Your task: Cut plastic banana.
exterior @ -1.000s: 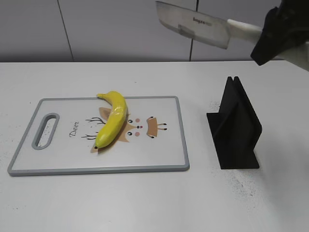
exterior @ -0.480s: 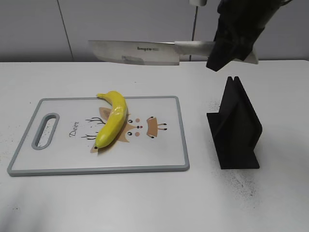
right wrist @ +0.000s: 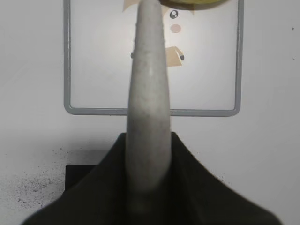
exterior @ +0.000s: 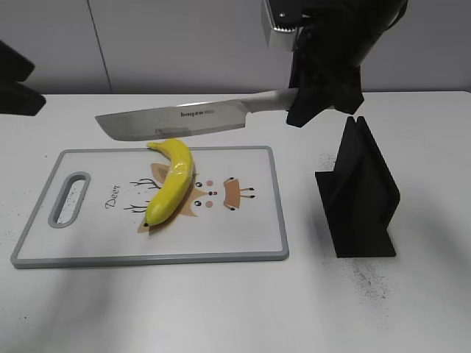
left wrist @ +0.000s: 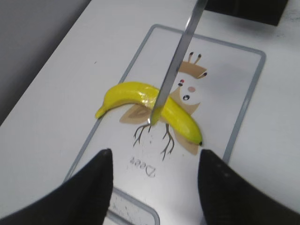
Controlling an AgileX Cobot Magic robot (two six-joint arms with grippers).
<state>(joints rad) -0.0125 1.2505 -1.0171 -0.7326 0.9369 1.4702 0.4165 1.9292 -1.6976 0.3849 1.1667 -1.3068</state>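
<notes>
The plastic banana lies whole on the white cutting board with a deer drawing; it also shows in the left wrist view. My right gripper is shut on the handle of a knife, whose blade hangs level well above the banana's far end. In the right wrist view the pale handle runs up between my jaws. My left gripper is open and empty, above the board's handle end; the blade crosses the banana in that view.
A black knife stand stands right of the board. The board's grey handle slot is at its left end. A dark part of the left arm shows at the left edge.
My right gripper has swung the knife left and down, from high at the right to level well above the banana. The left arm has come into the exterior view's left edge.
</notes>
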